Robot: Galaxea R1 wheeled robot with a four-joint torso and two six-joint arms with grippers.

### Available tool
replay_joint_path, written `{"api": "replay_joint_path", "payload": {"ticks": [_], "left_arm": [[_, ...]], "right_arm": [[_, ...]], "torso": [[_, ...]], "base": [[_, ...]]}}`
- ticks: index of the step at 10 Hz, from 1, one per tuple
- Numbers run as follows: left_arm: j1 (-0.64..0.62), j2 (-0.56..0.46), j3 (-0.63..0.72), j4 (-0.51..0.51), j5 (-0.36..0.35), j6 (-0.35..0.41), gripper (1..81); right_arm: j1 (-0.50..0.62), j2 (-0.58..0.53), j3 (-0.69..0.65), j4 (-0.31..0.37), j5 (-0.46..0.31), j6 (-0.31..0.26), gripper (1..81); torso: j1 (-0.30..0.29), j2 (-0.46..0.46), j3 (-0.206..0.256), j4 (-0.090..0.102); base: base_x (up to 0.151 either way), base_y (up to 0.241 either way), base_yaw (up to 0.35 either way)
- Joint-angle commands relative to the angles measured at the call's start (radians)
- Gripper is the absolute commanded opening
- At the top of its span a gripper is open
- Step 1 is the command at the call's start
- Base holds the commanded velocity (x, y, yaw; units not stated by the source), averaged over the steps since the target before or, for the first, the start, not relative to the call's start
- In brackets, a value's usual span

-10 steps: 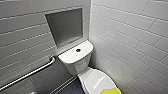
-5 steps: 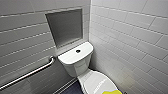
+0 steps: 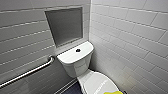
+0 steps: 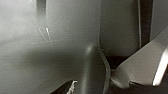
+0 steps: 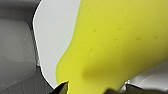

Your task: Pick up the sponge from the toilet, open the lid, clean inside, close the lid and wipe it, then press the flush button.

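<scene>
The white toilet (image 3: 75, 62) stands in the tiled corner, with the dark round flush button (image 3: 78, 50) in the middle of its flat tank top. Its lid (image 3: 96, 83) lies down over the bowl. The yellow sponge (image 3: 111, 92) rests on the lid's near end. In the right wrist view the sponge (image 5: 117, 42) looms large on the white lid (image 5: 53, 35), very close under my right gripper (image 5: 96, 88), whose dark fingertips (image 5: 62, 88) stand apart on either side of the sponge's end; it is open. My left gripper (image 4: 102, 86) is open before grey surfaces, with nothing between its fingers.
A metal grab bar (image 3: 27, 72) runs along the left tiled wall. A recessed grey niche (image 3: 65, 26) sits above the tank. A white tiled wall (image 3: 130, 37) closes in on the right. Dark floor (image 3: 71, 90) shows left of the bowl.
The whole head picture has shifted slightly, so the camera has moved a little. The sponge, the lid and the grippers' openings look unchanged.
</scene>
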Motion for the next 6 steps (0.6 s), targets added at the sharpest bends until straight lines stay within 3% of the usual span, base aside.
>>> {"api": "replay_joint_path", "payload": {"ticks": [1, 6], "left_arm": [[0.011, 0.0, 0.008, 0.01, 0.075, 0.002, 81.1], [0.011, 0.0, -0.009, -0.007, 0.079, 0.0, 81.1]], "right_arm": [[0.124, -0.049, 0.025, 0.009, -0.04, 0.014, 81.1], [0.106, -0.017, -0.043, 0.009, -0.04, 0.082, 81.1]], "torso": [[-0.001, 0.002, 0.0, 0.0], [0.031, -0.048, -0.001, 0.0]], "base": [[0.0, 0.0, 0.0], [0.0, 0.0, 0.0]]}}
